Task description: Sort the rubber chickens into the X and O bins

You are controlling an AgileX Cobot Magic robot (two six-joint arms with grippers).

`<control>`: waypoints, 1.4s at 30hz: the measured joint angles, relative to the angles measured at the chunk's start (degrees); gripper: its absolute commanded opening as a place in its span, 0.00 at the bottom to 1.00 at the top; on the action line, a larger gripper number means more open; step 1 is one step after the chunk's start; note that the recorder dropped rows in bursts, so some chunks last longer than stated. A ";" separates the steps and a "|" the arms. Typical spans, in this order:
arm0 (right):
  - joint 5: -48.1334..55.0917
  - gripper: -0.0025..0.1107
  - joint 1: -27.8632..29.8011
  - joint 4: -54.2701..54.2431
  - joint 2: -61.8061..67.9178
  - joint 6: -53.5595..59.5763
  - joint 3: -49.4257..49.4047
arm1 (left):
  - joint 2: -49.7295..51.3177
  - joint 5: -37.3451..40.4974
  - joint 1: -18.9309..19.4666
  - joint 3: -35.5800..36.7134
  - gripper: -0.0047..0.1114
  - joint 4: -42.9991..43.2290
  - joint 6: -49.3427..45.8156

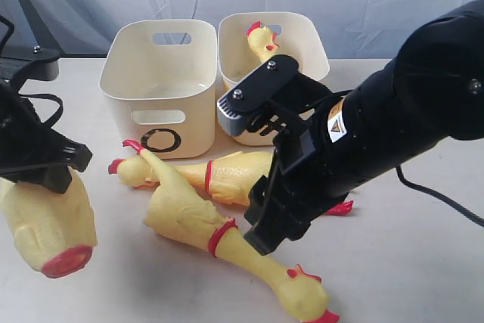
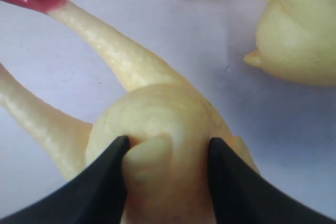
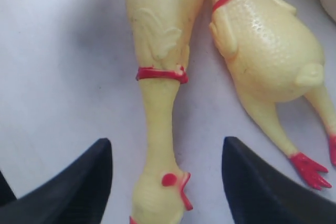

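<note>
1. Gripping the first chicken (image 1: 45,225) by its body with the left hand (image 2: 165,153), left of the O bin (image 1: 159,81).
2. Holding the right hand (image 3: 167,148) partly open over the second chicken (image 1: 189,213) on the desk (image 1: 423,262).
3. Beside that, touching: third chicken (image 1: 231,172); inside the other bin (image 1: 302,43): fourth chicken (image 1: 261,39).

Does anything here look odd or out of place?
Mildly: the left end effector pinches the held chicken into a fold. Two other chickens lie on the table, not yet binned.
</note>
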State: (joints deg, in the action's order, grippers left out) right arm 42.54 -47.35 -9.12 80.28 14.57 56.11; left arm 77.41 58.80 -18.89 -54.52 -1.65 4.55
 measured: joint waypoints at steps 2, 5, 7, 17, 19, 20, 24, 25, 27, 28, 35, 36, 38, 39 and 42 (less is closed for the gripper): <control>0.71 0.53 0.00 0.71 -0.39 -0.64 0.00 | 0.00 0.70 0.00 -0.63 0.04 0.00 -0.27; 1.86 0.53 0.00 1.61 -1.35 -1.29 0.00 | 0.00 2.18 0.00 -2.07 0.04 0.00 -0.52; 2.48 0.53 0.00 2.36 -2.11 -1.89 0.00 | 0.00 3.25 0.00 -3.15 0.04 0.00 -1.27; 6.25 0.53 0.00 8.30 -5.71 -7.23 0.00 | 0.00 7.18 0.00 -9.96 0.04 0.00 -3.14; 6.89 0.53 0.00 9.12 -6.48 -7.69 0.00 | 0.00 7.43 0.00 -11.35 0.04 0.00 -3.77; 7.30 0.53 0.00 9.12 -6.80 -7.81 0.00 | 0.00 7.45 0.00 -12.02 0.04 0.00 -4.16; 8.84 0.53 0.00 9.12 -8.00 -8.36 0.00 | 0.00 6.91 0.00 -14.29 0.04 0.00 -6.49; 9.09 0.53 0.00 9.12 -8.36 -8.65 0.00 | 0.00 6.33 0.00 -14.83 0.04 0.18 -7.15; 9.21 0.53 0.00 9.42 -8.79 -8.96 0.00 | 0.00 4.87 0.00 -15.68 0.04 0.62 -8.13; 9.31 0.53 0.00 9.42 -8.92 -9.08 0.00 | 0.00 4.11 0.00 -16.35 0.04 1.21 -8.61; 9.93 0.53 0.00 9.55 -9.32 -9.64 0.00 | 2.86 0.67 0.00 -21.03 0.04 5.02 -9.46; 10.09 0.53 0.00 9.55 -9.32 -9.64 0.00 | 3.39 0.35 0.00 -21.61 0.04 5.28 -9.46; 10.18 0.53 0.00 9.55 -9.32 -9.87 0.00 | 4.58 -0.39 0.00 -23.08 0.04 6.05 -9.46; 10.18 0.53 0.00 9.55 -9.32 -9.87 0.00 | 4.90 -0.67 0.00 -23.68 0.04 6.17 -9.46; 10.18 0.53 0.00 9.55 -9.32 -10.00 0.00 | 6.31 -2.06 0.25 -26.07 0.04 6.52 -9.56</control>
State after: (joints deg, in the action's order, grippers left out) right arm 52.72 -47.35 0.43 70.96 4.57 56.11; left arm 83.72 56.74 -18.65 -80.60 4.86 -5.00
